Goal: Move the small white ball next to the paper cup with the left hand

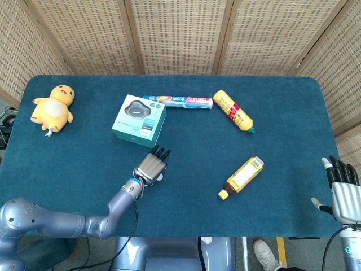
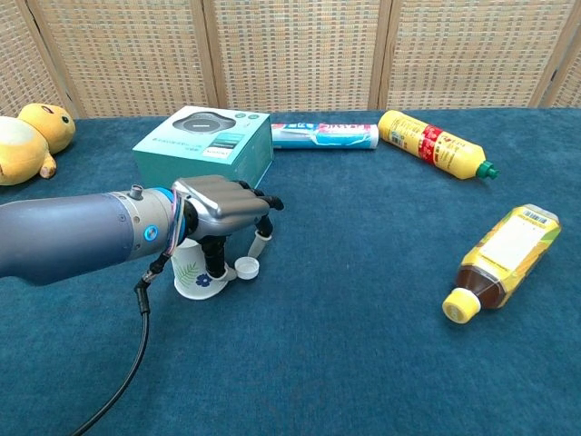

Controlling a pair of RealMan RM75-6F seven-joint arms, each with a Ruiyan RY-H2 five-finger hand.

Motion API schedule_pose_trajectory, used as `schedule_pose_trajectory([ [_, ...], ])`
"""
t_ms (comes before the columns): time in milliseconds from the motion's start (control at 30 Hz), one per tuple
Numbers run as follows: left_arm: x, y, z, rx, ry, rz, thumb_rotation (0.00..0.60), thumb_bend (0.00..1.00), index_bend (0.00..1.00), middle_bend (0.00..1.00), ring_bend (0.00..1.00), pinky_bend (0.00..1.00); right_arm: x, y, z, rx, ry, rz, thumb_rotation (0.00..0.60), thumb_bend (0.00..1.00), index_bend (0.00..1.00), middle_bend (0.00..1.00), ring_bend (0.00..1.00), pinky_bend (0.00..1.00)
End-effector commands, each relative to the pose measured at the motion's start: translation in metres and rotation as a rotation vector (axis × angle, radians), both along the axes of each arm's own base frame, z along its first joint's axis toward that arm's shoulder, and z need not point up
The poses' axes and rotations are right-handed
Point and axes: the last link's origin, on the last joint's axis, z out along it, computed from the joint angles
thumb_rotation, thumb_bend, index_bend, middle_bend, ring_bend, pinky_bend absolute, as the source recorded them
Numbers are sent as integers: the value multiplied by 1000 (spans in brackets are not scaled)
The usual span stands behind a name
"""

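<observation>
Landmark: teal product box (image 1: 139, 121), printed with a grey round device, on the blue table (image 1: 282, 113).
Small white ball (image 2: 245, 267): seen in the chest view as a low white round piece with a ringed top, more like a cap than a sphere; it lies on the cloth in front of the box, just beside the paper cup, held in the left hand's fingers (image 2: 260, 242).
Paper cup (image 2: 193, 274): white with a blue flower print, upside down, in front of the box, partly covered by the left hand.
Chest view only: cup and ball show plainly here; in the head view the left hand hides the cup, and the ball is only a white speck at the hand's edge.
Head view only: the right hand, outside the chest view.
Left hand (image 2: 221, 206): arched over cup and ball, fingers spread and pointing down, gripping the ball between thumb and finger.
Right hand (image 1: 344, 192): at the table's near edge, far right of the box, fingers straight and apart, empty.
Yellow plush duck (image 1: 53, 106): left of the box.
Toothpaste box (image 1: 178, 101): touching the teal box's far right corner.
Yellow bottle, green cap (image 1: 233, 111): right of the box, lying down.
Amber bottle, yellow cap (image 1: 242, 177): right of and nearer than the box, lying down.
</observation>
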Motion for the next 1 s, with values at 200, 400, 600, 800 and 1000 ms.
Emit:
schedule_pose_trajectory([
  [200, -2, -1, 1, -9, 7, 4, 600, 318, 398, 0, 0, 0, 1, 1, 1, -2, -4, 4, 600, 0, 17, 0, 0, 0],
  [400, -2, -1, 6, -8, -4, 5, 600, 300, 262, 0, 0, 0, 2, 2, 1, -2, -5, 8, 600, 0, 17, 0, 0, 0],
  [600, 1, -3, 11, -18, -32, -3, 600, 298, 184, 0, 0, 0, 2, 2, 1, -1, -8, 12, 600, 0, 17, 0, 0, 0],
  [800, 12, -8, 21, -36, -121, -34, 600, 295, 92, 0, 0, 0, 3, 4, 2, -3, -11, 16, 600, 0, 19, 0, 0, 0],
  [1000, 30, -12, 46, -21, -231, -55, 600, 229, 0, 0, 0, 0, 4, 5, 3, -6, -15, 18, 600, 0, 22, 0, 0, 0],
])
